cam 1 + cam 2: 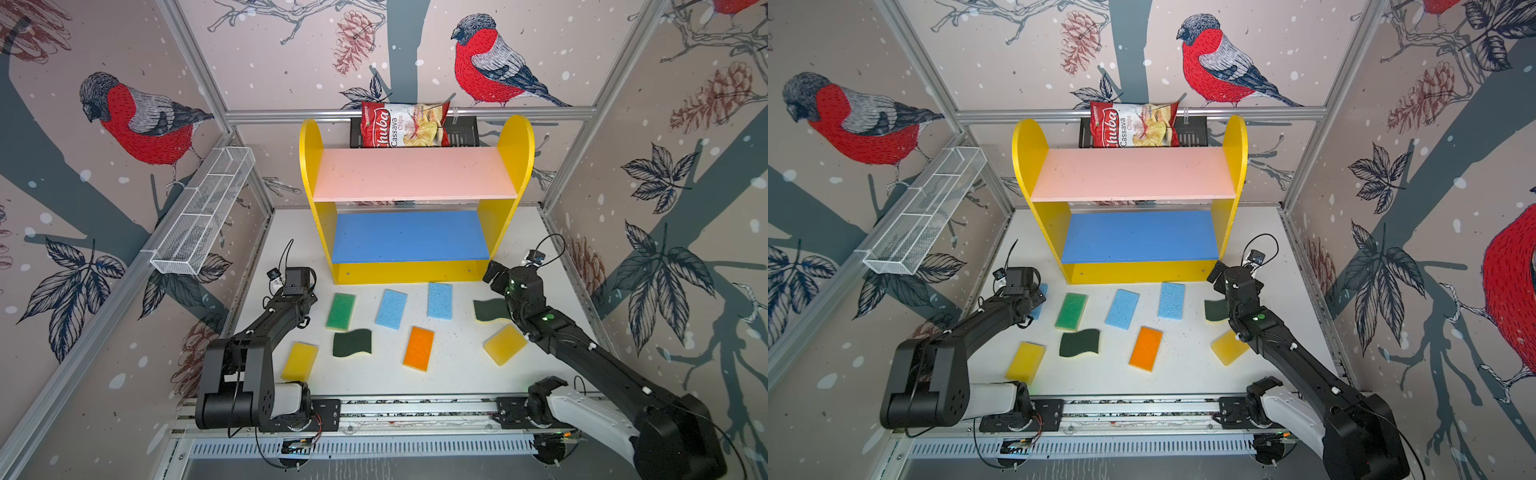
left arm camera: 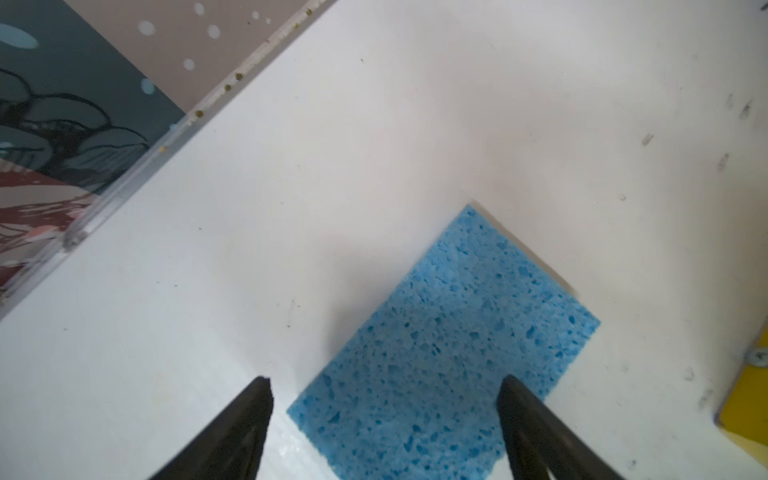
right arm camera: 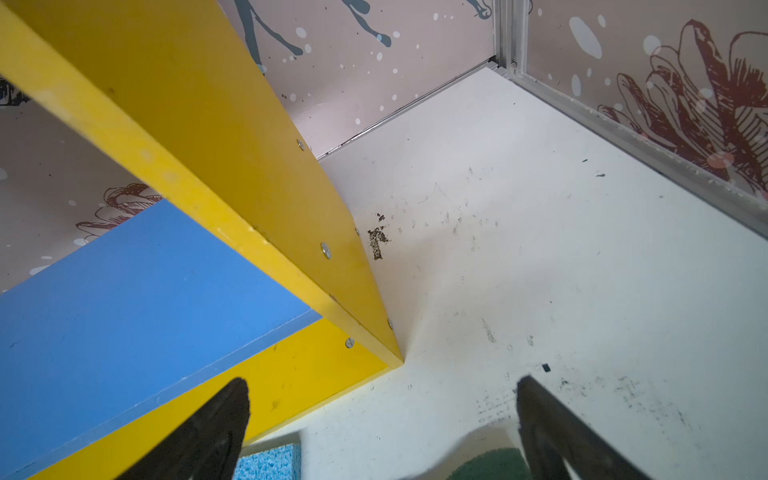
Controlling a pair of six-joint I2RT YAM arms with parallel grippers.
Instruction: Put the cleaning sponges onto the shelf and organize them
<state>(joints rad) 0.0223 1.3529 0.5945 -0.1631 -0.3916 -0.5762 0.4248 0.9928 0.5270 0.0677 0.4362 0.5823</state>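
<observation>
- Left gripper point(image 2: 385, 379) wide over the light blue sponge point(image 1: 1041, 305), mid-left in a top view; I might pinch only a corner.
- Right gripper point(image 3: 382, 379) wide, empty; could clip the shelf point(image 3: 232, 166).

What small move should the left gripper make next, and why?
Probably lower the left gripper a little and close it on the light blue sponge. Its jaws stand open astride the sponge's near end, which lies flat on the white table, not yet gripped; the shelf holds no sponges.
</observation>
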